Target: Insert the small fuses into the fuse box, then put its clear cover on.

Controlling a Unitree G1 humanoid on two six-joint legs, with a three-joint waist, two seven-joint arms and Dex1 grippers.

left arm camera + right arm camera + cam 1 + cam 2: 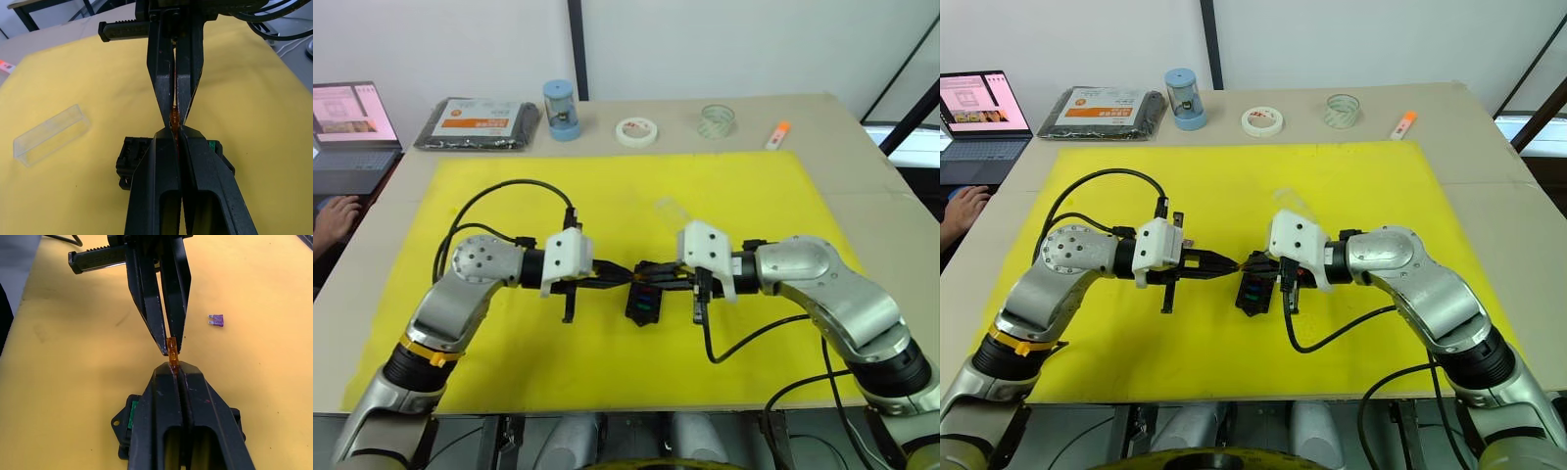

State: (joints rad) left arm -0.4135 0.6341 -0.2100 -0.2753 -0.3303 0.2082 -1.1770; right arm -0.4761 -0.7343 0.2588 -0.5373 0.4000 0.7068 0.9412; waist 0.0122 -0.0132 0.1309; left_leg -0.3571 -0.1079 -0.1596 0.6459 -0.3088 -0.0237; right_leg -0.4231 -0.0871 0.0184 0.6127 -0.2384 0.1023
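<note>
A: Grippers meet tip to tip over the middle of the yellow mat [509, 372]. The left gripper [170, 346] and the right gripper [174, 369] both pinch one amber fuse [171, 352] between them, each with its fingers closed on an end of it.

B: Where is the fuse box?

A: The black fuse box [1253, 292] lies on the mat just beneath the meeting tips. In the head views I can see blue, red and green fuses seated in its slots; the green one [211, 145] also shows at the box's edge in the left wrist view.

B: And the clear cover?

A: The clear cover [51, 134] lies on the mat by itself, apart from the box, on the far side of the grippers. In the left eye view it is a faint shell [671, 210] just beyond the right wrist.

B: Any loose fuses?

A: One purple fuse [215, 320] rests flat on the mat, apart from the box and grippers.

B: What else is on the table?

A: Along the far edge of the table [862, 225], off the mat: a black flat packet with an orange label [478, 123], a blue-capped canister [561, 109], a white tape roll [636, 131], a clear tape roll [716, 120] and a small orange-and-white marker [777, 134]. At the left a laptop [350, 132] stands open, with a person's hand [335, 217] beside it.
</note>
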